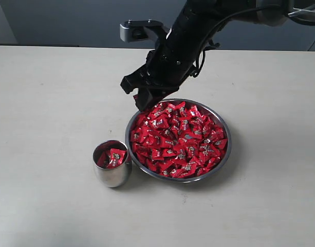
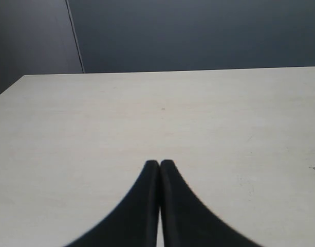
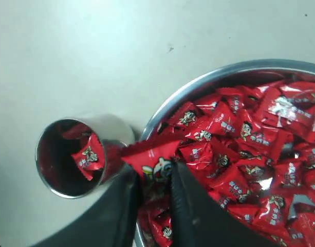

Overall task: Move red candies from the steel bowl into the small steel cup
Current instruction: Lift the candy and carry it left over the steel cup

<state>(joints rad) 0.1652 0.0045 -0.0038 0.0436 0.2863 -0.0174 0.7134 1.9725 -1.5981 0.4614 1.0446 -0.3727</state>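
The left pincer [image 2: 160,163] is closed on nothing, its tips pressed together over bare desk [image 2: 95,118]. At the left of the exterior view the small steel cup [image 1: 112,164] stands upright, mouth up, with a few red candies [image 1: 115,156] inside. Just to its right sits the steel bowl [image 1: 228,153], heaped with more of them. The right pincer [image 3: 156,177] hangs over the bowl's cup-side rim, gripping a held candy [image 3: 153,163]. The candy's long axis lies across the jaws, one twisted end pointing toward the cup.
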